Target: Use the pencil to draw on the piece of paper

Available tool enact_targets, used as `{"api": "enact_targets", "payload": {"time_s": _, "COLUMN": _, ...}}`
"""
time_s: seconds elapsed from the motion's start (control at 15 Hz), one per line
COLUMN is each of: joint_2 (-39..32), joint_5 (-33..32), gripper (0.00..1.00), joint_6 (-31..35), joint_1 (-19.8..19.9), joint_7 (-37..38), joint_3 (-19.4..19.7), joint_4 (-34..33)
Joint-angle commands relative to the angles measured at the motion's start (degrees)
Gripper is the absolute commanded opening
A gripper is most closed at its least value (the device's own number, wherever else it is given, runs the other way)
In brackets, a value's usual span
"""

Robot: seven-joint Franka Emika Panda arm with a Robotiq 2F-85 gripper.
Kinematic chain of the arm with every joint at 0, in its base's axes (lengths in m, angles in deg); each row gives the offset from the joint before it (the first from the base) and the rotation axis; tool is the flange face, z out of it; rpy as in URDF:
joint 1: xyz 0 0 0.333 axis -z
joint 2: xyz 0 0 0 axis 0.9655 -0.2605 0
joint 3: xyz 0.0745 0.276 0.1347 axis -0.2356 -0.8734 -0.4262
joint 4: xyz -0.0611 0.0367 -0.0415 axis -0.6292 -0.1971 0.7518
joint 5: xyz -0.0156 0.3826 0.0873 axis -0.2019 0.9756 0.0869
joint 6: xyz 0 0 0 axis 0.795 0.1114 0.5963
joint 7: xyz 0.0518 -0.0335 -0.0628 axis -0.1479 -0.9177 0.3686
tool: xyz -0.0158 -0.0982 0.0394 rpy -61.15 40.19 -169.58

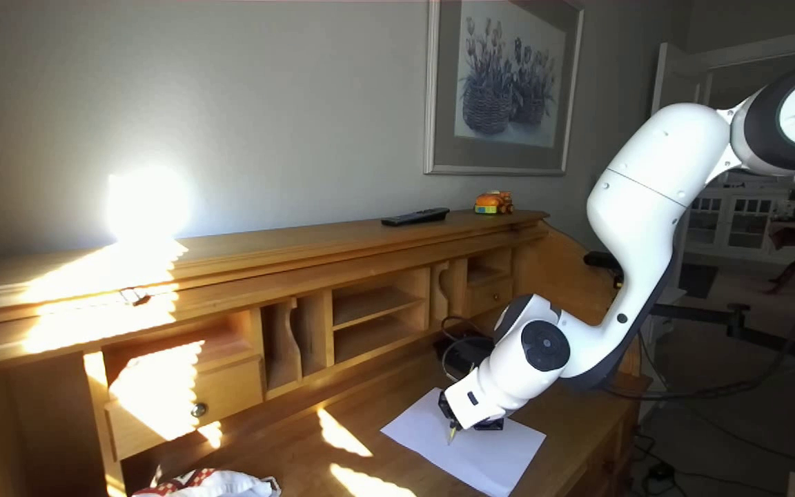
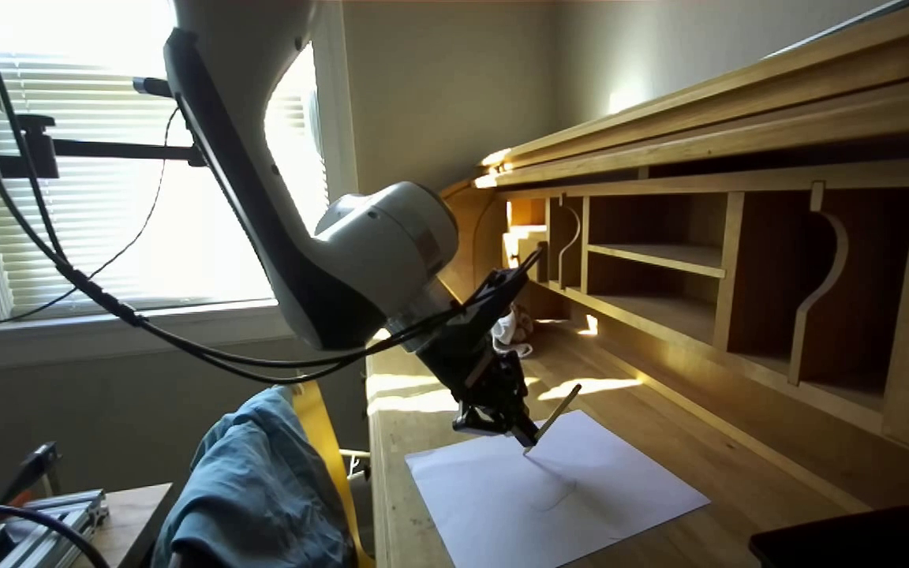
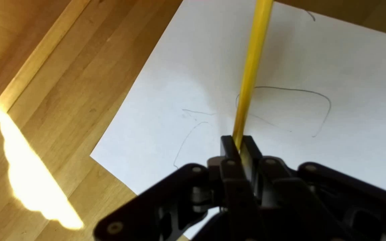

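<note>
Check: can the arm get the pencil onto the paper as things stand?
Likely yes: the gripper is shut on the pencil, whose lower end sits at or just above the paper, with nothing visible between. Actual contact isn't clear.

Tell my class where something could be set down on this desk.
Two patches of desktop look bare: the strip between the paper and the pigeonholes, short of the dark object, and the sun-dappled stretch between the paper and the white-and-red bundle. It is crowded over the paper, where the gripper holds the pencil.
</note>
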Motion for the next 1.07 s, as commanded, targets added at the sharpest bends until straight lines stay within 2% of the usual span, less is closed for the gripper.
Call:
{"api": "enact_targets", "payload": {"time_s": 0.0, "joint_2": 1.34, "joint_5": -0.42, "gripper": 0.02, "joint_6": -1.57, "joint_1": 1.75, "joint_7": 0.51, "joint_3": -0.84, "joint_4": 2.25}}
{"api": "enact_targets", "payload": {"time_s": 1.0, "joint_2": -1.66, "joint_5": -1.01, "gripper": 0.02, "joint_6": -4.84, "joint_1": 3.16, "joint_7": 0.42, "joint_3": -1.03, "joint_4": -2.43}}
